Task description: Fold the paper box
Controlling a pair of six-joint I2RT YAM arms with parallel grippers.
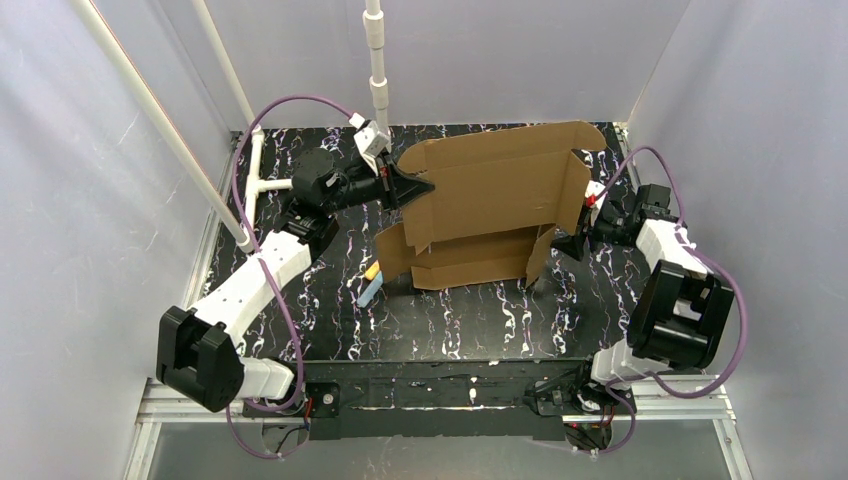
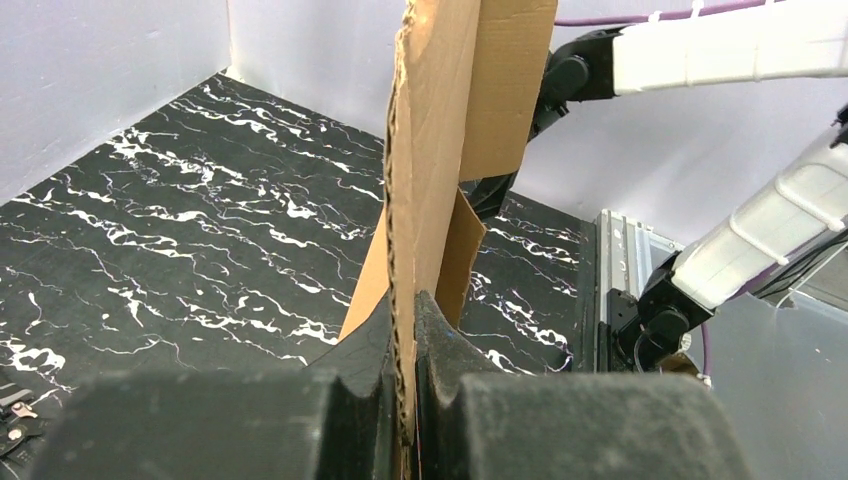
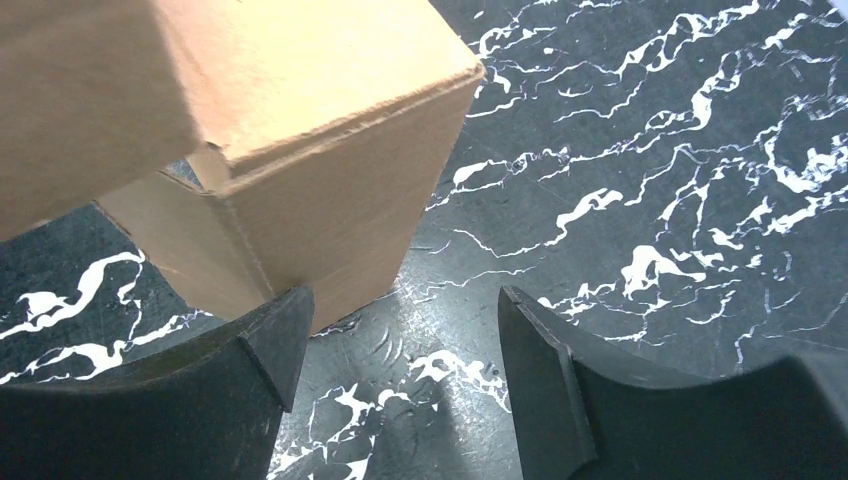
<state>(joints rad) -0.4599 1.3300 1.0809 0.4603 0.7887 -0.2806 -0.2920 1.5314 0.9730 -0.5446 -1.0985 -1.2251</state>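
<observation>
The paper box (image 1: 490, 205) is a brown corrugated cardboard sheet standing partly upright mid-table, its big panel tilted back and its side flaps bent forward. My left gripper (image 1: 420, 187) is shut on the panel's left edge; in the left wrist view the cardboard edge (image 2: 425, 170) rises straight up from between the closed fingers (image 2: 380, 350). My right gripper (image 1: 572, 243) stands open at the box's right side flap. The right wrist view shows a folded cardboard corner (image 3: 300, 180) just above the left fingertip (image 3: 275, 330), with only bare table between the fingers.
A small blue and orange marker (image 1: 370, 285) lies on the black marbled table (image 1: 450, 320) by the box's lower left corner. White walls enclose the table. A white pipe frame (image 1: 255, 170) stands at the back left.
</observation>
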